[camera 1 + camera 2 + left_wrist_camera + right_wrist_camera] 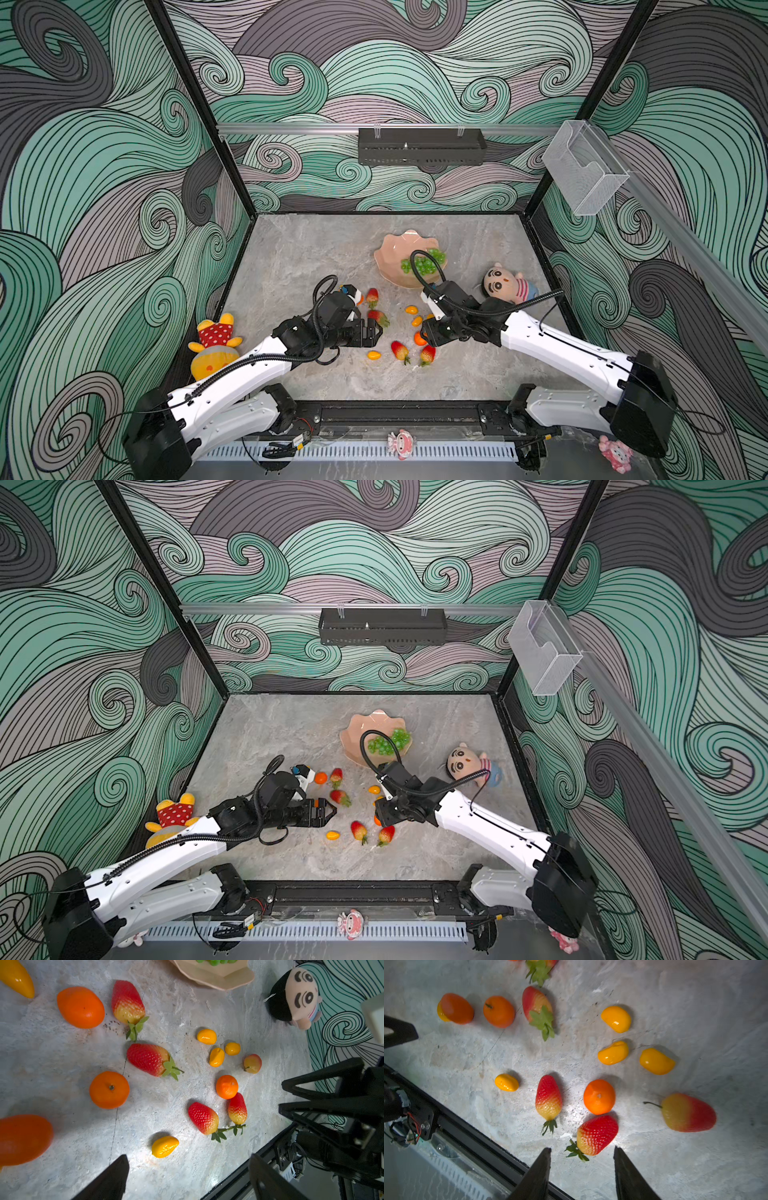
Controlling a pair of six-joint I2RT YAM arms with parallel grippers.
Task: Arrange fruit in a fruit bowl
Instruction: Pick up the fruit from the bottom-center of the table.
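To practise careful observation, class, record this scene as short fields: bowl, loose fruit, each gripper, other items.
bowl: peach shell-shaped fruit bowl, holding the green grape bunch
loose fruit: strawberries, tangerines, small yellow ovals, on the marble table
left gripper: open, empty
right gripper: half open, closing, nearest strawberry just ahead
other: boy-faced plush doll, yellow plush doll

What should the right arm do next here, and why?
Probably lower slightly and close on the strawberry: the right gripper is half open and already closing, that berry lies between its fingertips, and only the grape bunch sits in the fruit bowl.
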